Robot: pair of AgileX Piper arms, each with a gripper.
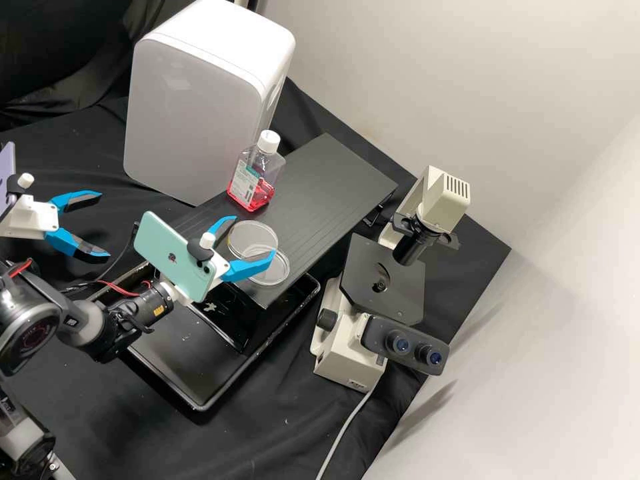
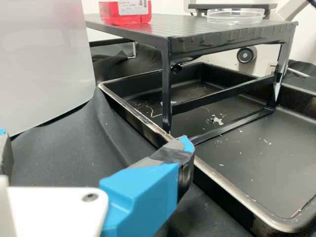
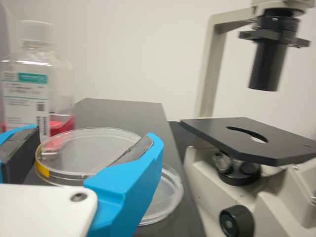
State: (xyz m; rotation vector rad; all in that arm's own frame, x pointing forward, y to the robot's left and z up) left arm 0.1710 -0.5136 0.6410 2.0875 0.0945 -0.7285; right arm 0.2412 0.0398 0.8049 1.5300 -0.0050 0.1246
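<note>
— What do we see, biggest first?

— We see a black cloth (image 1: 80, 140) over the bench, and at its back a white box (image 1: 200, 100).

— And in front of the box?

— A black tray (image 1: 180, 353), with a black shelf (image 1: 333, 187) standing on legs in it. Right of both we see a microscope (image 1: 373, 313), its stage close to the shelf's near corner.

— Where are our arms?

— Our left gripper (image 1: 103, 224) hangs above the cloth, left of the tray and in front of the box. Its fingers are wide apart, with nothing between them. Our right gripper (image 1: 254, 236) is over the shelf's near end.

— What stands on the shelf?

— A flask (image 1: 253, 177) of red liquid with a white cap, upright at the left edge, just beside the box.

— And the right fingers?

— We see them pressed on a clear dish (image 3: 84, 153), one on each side of its rim. The dish is at the shelf's near end; we cannot tell whether it rests there or is lifted. A second dish (image 1: 283, 267) lies just beside it on the microscope's side, partly under one finger.
</note>
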